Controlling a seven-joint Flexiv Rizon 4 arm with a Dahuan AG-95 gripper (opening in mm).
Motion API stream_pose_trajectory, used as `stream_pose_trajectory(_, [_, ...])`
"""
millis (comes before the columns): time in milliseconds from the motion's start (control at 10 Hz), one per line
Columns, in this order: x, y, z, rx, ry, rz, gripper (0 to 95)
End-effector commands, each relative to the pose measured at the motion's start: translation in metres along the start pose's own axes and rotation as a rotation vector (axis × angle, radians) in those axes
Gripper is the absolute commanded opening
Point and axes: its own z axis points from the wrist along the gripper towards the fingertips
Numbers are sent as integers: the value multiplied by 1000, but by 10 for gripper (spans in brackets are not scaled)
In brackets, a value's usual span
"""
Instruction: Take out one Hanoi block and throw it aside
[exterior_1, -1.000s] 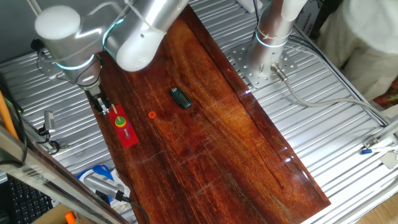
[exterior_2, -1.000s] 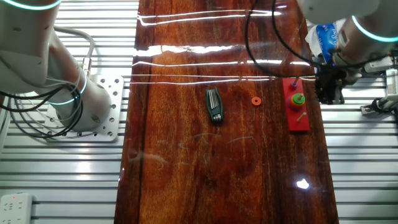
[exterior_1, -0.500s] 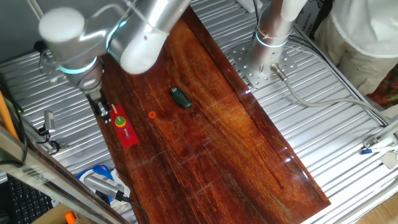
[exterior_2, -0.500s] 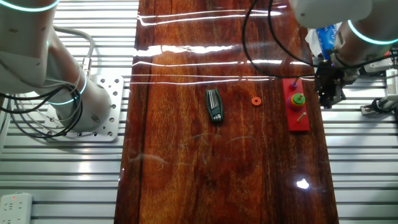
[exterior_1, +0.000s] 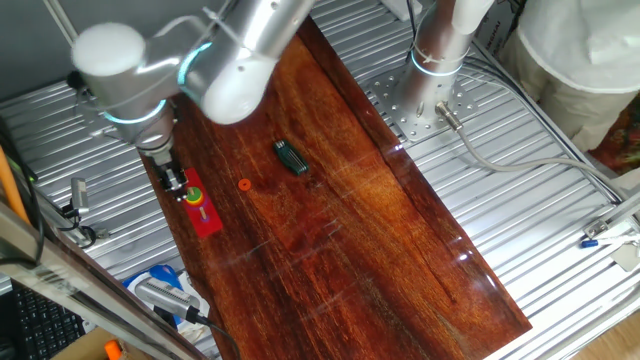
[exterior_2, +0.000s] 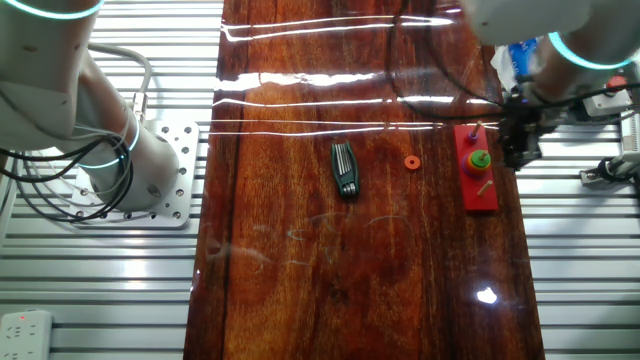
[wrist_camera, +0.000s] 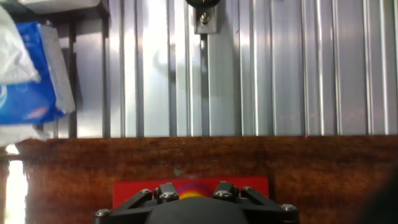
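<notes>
The green Hanoi block (exterior_2: 480, 158) sits on top of a small ring stack on a peg of the red base (exterior_2: 478, 190), at the wooden board's edge. It also shows in one fixed view (exterior_1: 193, 195). A small orange ring (exterior_1: 244, 184) lies loose on the board, apart from the base. My gripper (exterior_1: 176, 183) hangs just beside the stack, on the board-edge side (exterior_2: 518, 152). In the hand view its fingers (wrist_camera: 165, 190) stand apart with coloured ring edges (wrist_camera: 193, 186) between them. It holds nothing.
A dark green multi-tool (exterior_1: 291, 157) lies mid-board, also in the other fixed view (exterior_2: 345, 170). A blue-and-white packet (wrist_camera: 31, 81) lies off the board beyond the base. A second arm's base (exterior_1: 432, 70) stands on the slatted metal table.
My gripper has moved a little from the board's edge toward the red base and its ring stack. Nothing else on the board has moved.
</notes>
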Motion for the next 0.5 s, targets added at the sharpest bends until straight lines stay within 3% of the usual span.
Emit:
stream_pose_trajectory(100, [-3,0,4,-7,-8,10,380])
stream_pose_trajectory(200, [-4,0,6,-5,-9,10,570])
stream_pose_trajectory(500, [-5,-2,15,-6,-25,7,570])
